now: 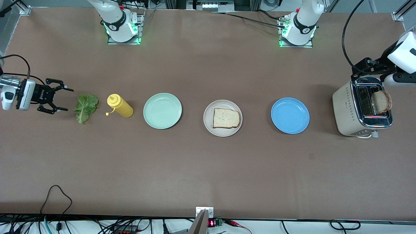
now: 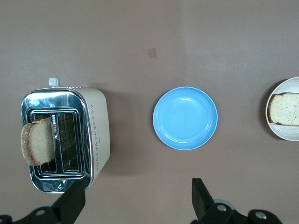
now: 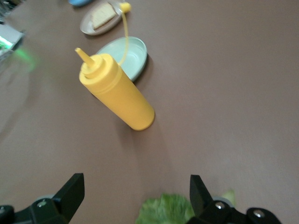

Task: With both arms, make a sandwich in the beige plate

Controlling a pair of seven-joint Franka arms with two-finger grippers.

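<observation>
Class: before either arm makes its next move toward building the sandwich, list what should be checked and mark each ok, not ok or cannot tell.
1. First bread slice lies on the beige plate: ok.
2. Lettuce leaf on the table, unobstructed: ok.
3. Right gripper open beside the lettuce: ok.
4. Second slice standing up from the toaster: ok.
5. Left gripper open over the toaster: ok.
6. Toaster switched off: cannot tell.

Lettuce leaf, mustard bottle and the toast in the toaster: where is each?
lettuce leaf [image 1: 85, 107]: front view, middle of the leaf.
mustard bottle [image 1: 121, 106]: front view, yellow body.
toast [image 1: 382, 101]: front view, slice's face above the slot.
</observation>
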